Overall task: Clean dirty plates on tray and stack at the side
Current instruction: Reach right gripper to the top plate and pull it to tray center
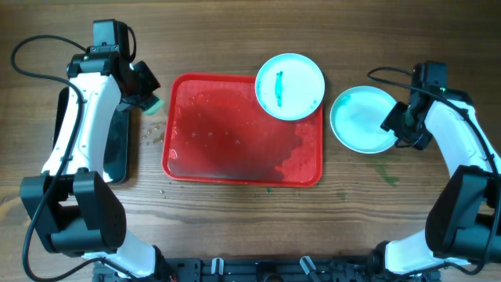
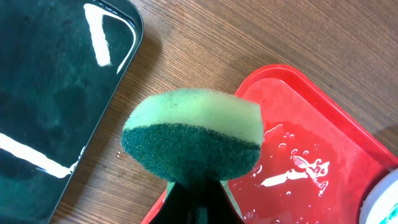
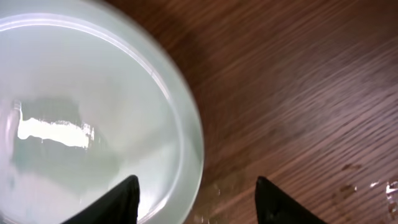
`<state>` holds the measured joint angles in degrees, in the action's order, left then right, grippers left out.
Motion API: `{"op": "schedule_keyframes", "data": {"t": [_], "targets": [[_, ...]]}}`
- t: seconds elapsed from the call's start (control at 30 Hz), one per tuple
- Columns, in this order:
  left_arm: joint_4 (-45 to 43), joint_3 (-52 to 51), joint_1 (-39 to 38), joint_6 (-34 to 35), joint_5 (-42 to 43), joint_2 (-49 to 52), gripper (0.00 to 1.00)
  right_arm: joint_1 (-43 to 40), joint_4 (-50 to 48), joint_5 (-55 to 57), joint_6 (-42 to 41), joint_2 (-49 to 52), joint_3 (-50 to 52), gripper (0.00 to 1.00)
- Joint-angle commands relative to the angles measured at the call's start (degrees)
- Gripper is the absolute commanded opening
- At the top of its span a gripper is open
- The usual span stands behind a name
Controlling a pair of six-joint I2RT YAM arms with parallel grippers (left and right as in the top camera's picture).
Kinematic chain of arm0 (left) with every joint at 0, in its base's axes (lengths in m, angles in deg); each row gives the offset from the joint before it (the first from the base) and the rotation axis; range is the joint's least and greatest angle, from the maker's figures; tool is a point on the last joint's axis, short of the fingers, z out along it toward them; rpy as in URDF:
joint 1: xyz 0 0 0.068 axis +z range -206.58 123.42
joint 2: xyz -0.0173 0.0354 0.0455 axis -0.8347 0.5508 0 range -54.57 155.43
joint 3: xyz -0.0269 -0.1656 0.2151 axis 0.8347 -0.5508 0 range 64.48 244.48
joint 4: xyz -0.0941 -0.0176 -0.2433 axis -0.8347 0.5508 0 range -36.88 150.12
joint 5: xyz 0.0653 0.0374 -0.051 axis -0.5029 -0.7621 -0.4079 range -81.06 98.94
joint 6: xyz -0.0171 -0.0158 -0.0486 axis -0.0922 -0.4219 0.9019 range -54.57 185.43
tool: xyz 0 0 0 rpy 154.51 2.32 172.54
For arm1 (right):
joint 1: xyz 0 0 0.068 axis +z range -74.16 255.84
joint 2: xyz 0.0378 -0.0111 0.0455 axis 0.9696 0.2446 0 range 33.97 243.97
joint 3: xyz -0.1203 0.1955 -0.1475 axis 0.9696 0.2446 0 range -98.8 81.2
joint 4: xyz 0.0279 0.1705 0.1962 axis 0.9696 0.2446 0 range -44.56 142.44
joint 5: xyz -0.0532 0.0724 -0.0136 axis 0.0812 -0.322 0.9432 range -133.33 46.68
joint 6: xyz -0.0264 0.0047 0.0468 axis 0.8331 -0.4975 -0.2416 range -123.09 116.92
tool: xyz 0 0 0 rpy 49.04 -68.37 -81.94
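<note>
The red tray [image 1: 235, 133] lies mid-table, wet inside; its corner shows in the left wrist view [image 2: 311, 155]. A white plate [image 1: 290, 86] with a green smear sits on the tray's far right corner. A pale aqua plate [image 1: 362, 119] lies on the table right of the tray and fills the left of the right wrist view [image 3: 87, 124]. My right gripper [image 3: 196, 199] is open, its fingers either side of this plate's rim, one over the plate and one over the wood. My left gripper [image 2: 199, 202] is shut on a green sponge [image 2: 193, 140], above the table by the tray's far left corner.
A black tray [image 1: 117, 149] lies at the left under the left arm, also in the left wrist view [image 2: 50, 93]. Water drops and green specks dot the wood around the red tray. The third plate is not separately visible.
</note>
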<state>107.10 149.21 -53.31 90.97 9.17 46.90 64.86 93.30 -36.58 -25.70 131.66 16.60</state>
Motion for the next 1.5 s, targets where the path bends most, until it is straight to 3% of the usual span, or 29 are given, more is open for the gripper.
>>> {"op": "schedule_keyframes", "data": {"t": [0.0, 0.1, 0.2, 0.33, 0.4, 0.43, 0.77, 0.97, 1.13, 1.2, 1.33, 1.47], "targets": [[-0.4, 0.3, -0.3, -1.1, 0.4, -0.4, 0.04, 2.4, 1.5, -6.8, 6.3, -1.2, -7.1, 0.62], [-0.2, 0.3, -0.8, -1.1, 0.4, -0.4, 0.04, 7.6, 0.7, -12.2, 7.5, -3.4, -12.6, 0.62], [-0.5, 0.3, -2.5, -0.1, 1.2, -0.4, 0.04, 15.0, -7.0, -19.2, 4.5, -2.6, -12.9, 0.60], [-0.4, 0.3, -5.2, 1.9, 1.2, -0.4, 0.04, 21.7, -9.4, -15.3, -3.1, 2.8, -11.9, 0.44], [-0.4, 0.3, -5.4, 1.9, 1.2, -0.4, 0.04, 23.8, -9.3, -15.2, -4.5, 6.1, -11.9, 0.23], [-0.4, 0.3, -5.4, 1.9, 1.2, -0.4, 0.04, 24.9, -9.6, -14.9, -4.5, 7.9, -11.9, 0.19], [-0.2, 0.3, -5.4, 1.9, 1.2, -0.4, 0.04, 27.2, -6.6, -12.5, -4.3, 17.8, -11.8, 0.27], [-0.3, 0.3, -5.4, 1.9, 1.2, -0.4, 0.04, 29.1, -5.1, -14.3, -0.2, 17.8, -11.8, 0.20], [-0.4, 0.3, -5.4, 1.9, 1.2, -0.4, 0.04, 36.9, -2.6, -14.6, 0.6, 17.8, -12.9, 0.13], [-0.4, 0.3, -5.4, 1.9, 1.2, -0.4, 0.04, 42.7, 1.6, -18.0, -0.1, 17.8, -16.7, 0.17], [-0.4, 0.3, -5.4, 1.9, 1.2, -0.4, 0.04, 45.5, 3.8, -18.1, 1.3, 17.8, -19.8, 0.42], [-0.4, 0.3, -5.4, 1.9, 1.2, -0.4, 0.04, 43.6, 0.4, -8.9, 13.6, 17.8, -22.7, 0.50]]}}
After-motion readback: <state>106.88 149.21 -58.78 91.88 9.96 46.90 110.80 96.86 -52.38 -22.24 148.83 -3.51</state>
